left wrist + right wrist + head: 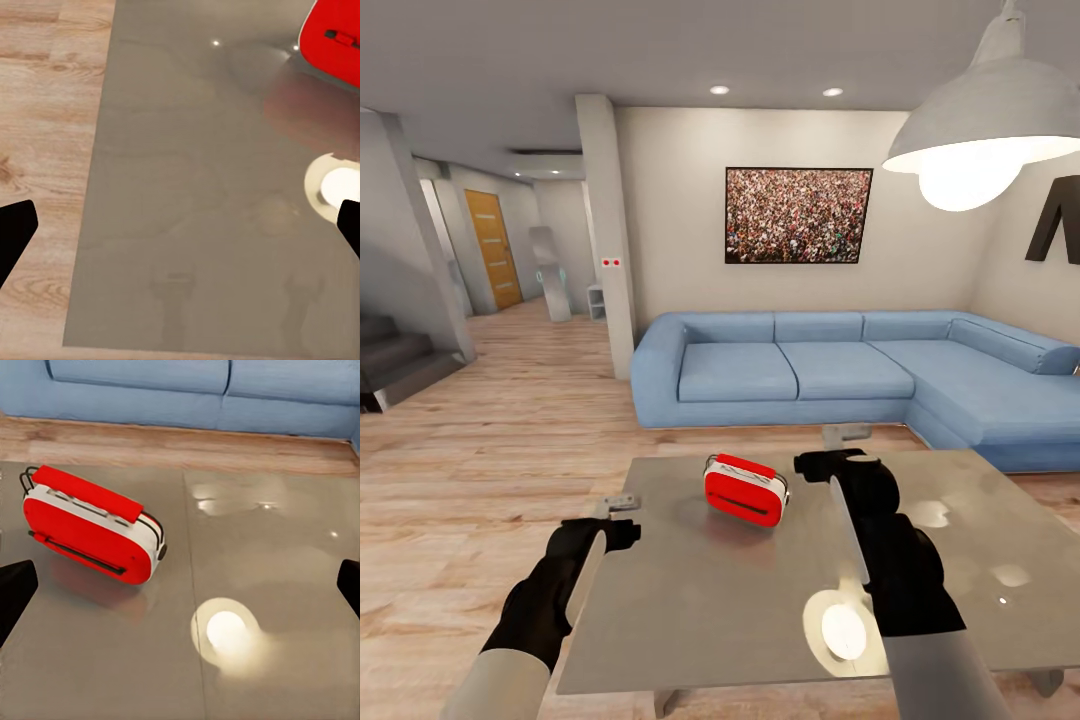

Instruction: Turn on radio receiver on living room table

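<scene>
The glossy grey reflective surface [740, 590] carries the small red and white rounded radio receiver [746, 490] near its far middle, long axis running across the robot's front, slightly skewed. The right tool [847, 434] hangs just beside the radio's right end, its fingers spread wide, and judged nearer than the left tool [620, 502], also wide, at the surface's left edge, well apart from it.

both arms fwd, left end effector [622, 503] & right end effector [847, 435] spread wide, empty
</scene>
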`<state>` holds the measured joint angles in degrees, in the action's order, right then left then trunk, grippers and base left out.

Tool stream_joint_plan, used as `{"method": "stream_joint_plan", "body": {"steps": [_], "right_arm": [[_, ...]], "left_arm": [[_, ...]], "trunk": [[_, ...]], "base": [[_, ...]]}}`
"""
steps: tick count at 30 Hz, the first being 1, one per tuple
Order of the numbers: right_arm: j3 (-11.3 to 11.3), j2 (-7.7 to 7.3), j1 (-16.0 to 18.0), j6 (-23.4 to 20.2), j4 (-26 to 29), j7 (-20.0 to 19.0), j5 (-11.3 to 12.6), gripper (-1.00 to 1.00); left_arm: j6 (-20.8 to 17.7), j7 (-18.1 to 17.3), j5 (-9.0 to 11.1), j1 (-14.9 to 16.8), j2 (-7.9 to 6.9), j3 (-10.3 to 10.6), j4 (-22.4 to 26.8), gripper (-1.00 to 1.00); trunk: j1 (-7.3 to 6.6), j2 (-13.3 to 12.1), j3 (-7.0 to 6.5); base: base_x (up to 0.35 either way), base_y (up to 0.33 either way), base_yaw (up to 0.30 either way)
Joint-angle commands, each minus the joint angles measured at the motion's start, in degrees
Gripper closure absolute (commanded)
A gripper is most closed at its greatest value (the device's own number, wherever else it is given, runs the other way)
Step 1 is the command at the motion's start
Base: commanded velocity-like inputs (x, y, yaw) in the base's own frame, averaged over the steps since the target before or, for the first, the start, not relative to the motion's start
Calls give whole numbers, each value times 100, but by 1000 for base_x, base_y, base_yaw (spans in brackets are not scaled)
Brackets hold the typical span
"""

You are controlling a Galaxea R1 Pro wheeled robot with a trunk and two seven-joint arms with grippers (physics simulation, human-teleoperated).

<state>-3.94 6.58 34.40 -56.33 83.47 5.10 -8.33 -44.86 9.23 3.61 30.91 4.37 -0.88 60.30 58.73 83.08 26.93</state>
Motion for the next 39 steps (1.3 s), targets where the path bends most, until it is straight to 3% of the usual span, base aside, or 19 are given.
{"method": "stream_joint_plan", "body": {"steps": [1, 4, 11, 15, 27, 39], "right_arm": [[-2, -2, 1, 0, 2, -4, 3, -100], [-7, -5, 7, -6, 13, -12, 11, -100], [-17, -7, 12, -12, 23, -19, 15, -100], [-18, -7, 8, -17, 24, -21, 16, -100], [-18, -3, 6, -18, 28, -27, 16, -100], [-19, -7, 5, -18, 25, -27, 16, -100]], "left_arm": [[-5, 0, 0, 1, 1, 2, 2, -100], [-102, 0, 0, 2, 2, 6, 24, -100], [-974, -14, 0, 2, -7, 16, 303, -100], [-1132, -16, 0, 2, -15, 23, 476, -100], [-1202, -18, 0, 3, -31, 26, 545, -100], [-1192, -25, 0, 3, -33, 27, 536, -100]], "trunk": [[0, 0, 0], [0, 0, 0], [0, 0, 0], [0, 0, 0], [0, 0, 5], [0, 0, 92]], "base": [[0, 0, 0], [0, 0, 0], [0, 0, 0], [0, 0, 0], [0, 0, 0], [0, 0, 0]]}}
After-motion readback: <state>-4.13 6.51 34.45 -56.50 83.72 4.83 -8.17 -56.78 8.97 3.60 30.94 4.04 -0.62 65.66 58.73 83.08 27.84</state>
